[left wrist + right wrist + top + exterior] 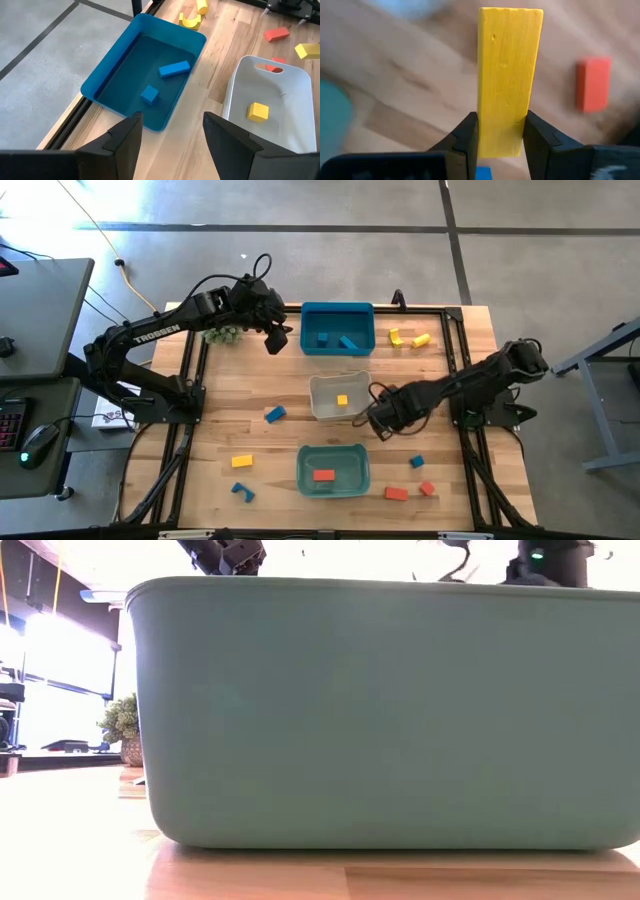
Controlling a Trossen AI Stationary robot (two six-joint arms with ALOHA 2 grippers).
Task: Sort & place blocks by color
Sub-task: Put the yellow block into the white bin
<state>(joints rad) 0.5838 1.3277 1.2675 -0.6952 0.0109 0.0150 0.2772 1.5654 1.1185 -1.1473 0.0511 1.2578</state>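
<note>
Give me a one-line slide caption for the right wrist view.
Right gripper clamps a yellow bar block above the wooden table, a red block beyond.

You're seeing 3 bins (337, 305), 5 blue blocks (275, 414), 5 yellow blocks (242, 461), 5 red blocks (396, 493), 2 arms (150, 340), 1 plant (222, 335).

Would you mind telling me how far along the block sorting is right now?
Done: two blue blocks in the blue bin, one yellow in the white bin, one red in the green bin. In hand: the right gripper holds a yellow bar; the left gripper is part open, left of the blue bin. Left: about nine blocks lie loose.
</note>
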